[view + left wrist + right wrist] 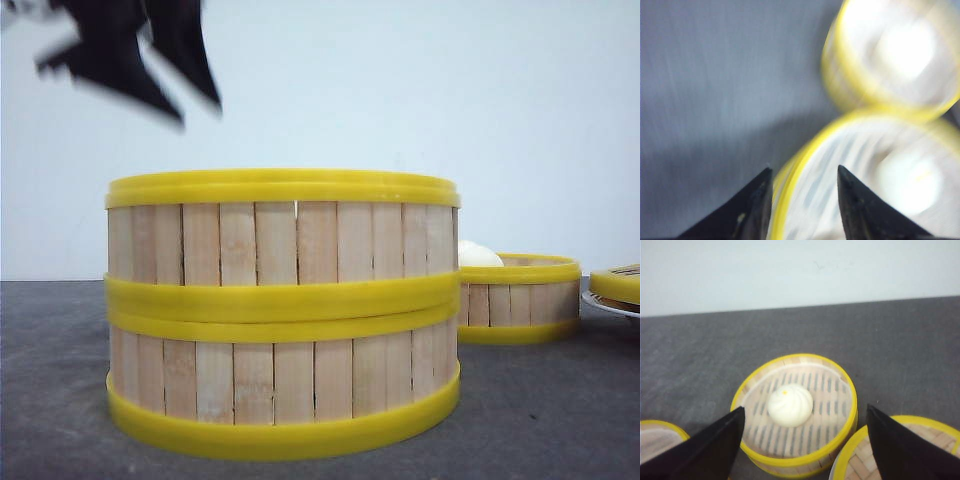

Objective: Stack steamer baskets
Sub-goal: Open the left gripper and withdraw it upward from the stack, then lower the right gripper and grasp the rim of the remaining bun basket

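Two steamer baskets stand stacked close in front, the upper one (282, 235) on the lower one (282, 385). A third steamer basket (520, 295) sits alone behind and to the right, with a white bun (478, 255) in it. My left gripper (130, 50) hangs blurred above the stack's left side. In its wrist view the left gripper (804, 169) is open, with the stack's yellow rim (790, 185) below the gap. My right gripper (805, 409) is open above the single basket (795, 415) and its bun (790, 405), with nothing held.
At the far right a yellow-rimmed woven lid (620, 282) rests on a flat white plate (610, 305); the lid (900, 450) lies beside my right finger. The stack's edge (655, 440) shows by the other finger. Grey table, white wall behind.
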You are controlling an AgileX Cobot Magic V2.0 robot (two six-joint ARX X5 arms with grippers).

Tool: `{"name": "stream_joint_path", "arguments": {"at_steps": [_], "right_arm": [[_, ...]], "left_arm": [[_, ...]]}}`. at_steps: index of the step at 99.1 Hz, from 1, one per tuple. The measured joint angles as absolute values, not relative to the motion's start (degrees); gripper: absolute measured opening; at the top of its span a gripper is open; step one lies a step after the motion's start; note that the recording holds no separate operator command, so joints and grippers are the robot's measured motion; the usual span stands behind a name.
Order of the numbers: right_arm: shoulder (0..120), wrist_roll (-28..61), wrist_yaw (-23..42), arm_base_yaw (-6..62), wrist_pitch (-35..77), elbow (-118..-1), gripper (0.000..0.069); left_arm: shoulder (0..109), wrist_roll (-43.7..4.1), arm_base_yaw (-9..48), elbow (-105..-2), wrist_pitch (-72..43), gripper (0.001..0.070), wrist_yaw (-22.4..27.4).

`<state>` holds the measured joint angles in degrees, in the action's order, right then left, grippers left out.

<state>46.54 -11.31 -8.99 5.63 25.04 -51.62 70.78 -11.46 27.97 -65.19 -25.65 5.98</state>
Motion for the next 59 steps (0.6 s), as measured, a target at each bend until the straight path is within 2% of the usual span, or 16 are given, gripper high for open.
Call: {"name": "stream_joint_path", "arguments": {"at_steps": [31, 46, 59], "right_arm": [[61.87, -11.31, -7.03, 5.63, 24.86, -58.02, 0.0479], [72.1, -11.2, -6.0, 5.63, 24.71, -62.74, 0.0479], [80.4, -11.14, -5.89, 5.63, 24.71, -65.76, 0.0479]], "left_arm": [[51.99, -11.18, 27.99, -64.03, -23.88, 0.0235, 4.23], [44.14, -11.75, 28.73, -54.89, -22.04, 0.0235, 3.11], [37.47, -14.11, 29.02, -45.41, -22.0, 0.0235, 3.09]]}}
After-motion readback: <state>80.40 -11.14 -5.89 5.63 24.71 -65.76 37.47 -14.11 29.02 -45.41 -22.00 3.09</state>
